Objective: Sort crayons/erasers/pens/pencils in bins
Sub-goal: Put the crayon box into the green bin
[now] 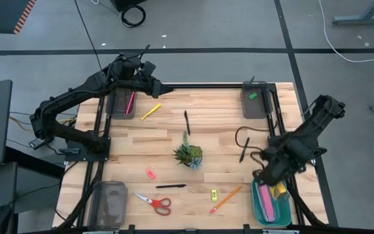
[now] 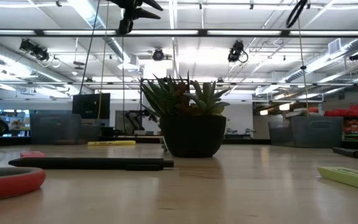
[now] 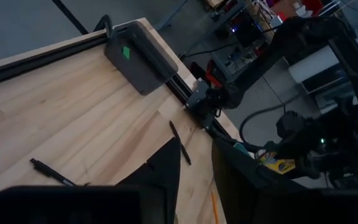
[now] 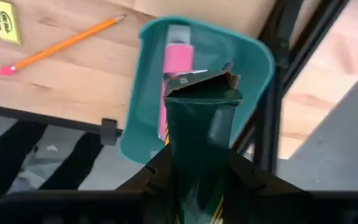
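Crayons, in their small flat green-and-yellow printed cardboard box (image 4: 199,118), are being held by the right gripper (image 4: 197,171), whose two dark fingers are clamped on the box's sides so that its torn open end points down at the rounded teal plastic bin (image 4: 247,62). In the high view that gripper (image 1: 269,174) is hanging just above the same teal bin (image 1: 260,209) at the table's near right corner; the box looks poised for a drop into it, though a pink stick-shaped item (image 4: 178,59) is already lying inside, so sorting there may need checking.

Over at the far left corner, the left gripper (image 1: 156,89) is hovering just beside the dark grey rectangular bin (image 1: 119,104), which is carrying a thin pink pencil (image 1: 129,103); its claw is standing partly apart, and I cannot tell whether anything is pinched between the fingers.

Plenty is waiting on the pale wooden table (image 1: 213,130): a yellow pen or marker near that bin, an orange pencil (image 1: 226,199), three slim black pens (image 1: 187,121) (image 1: 244,149) (image 1: 171,186), a pink eraser chunk (image 1: 150,174) and a yellow one (image 1: 213,194). A green eraser (image 1: 252,95) is already sitting in the far right dark grey bin (image 1: 255,107), while the translucent grey bin (image 1: 108,205) looks empty. Red-handled scissors (image 1: 156,203) and the spiky potted plant (image 1: 188,155) are clutter to steer round
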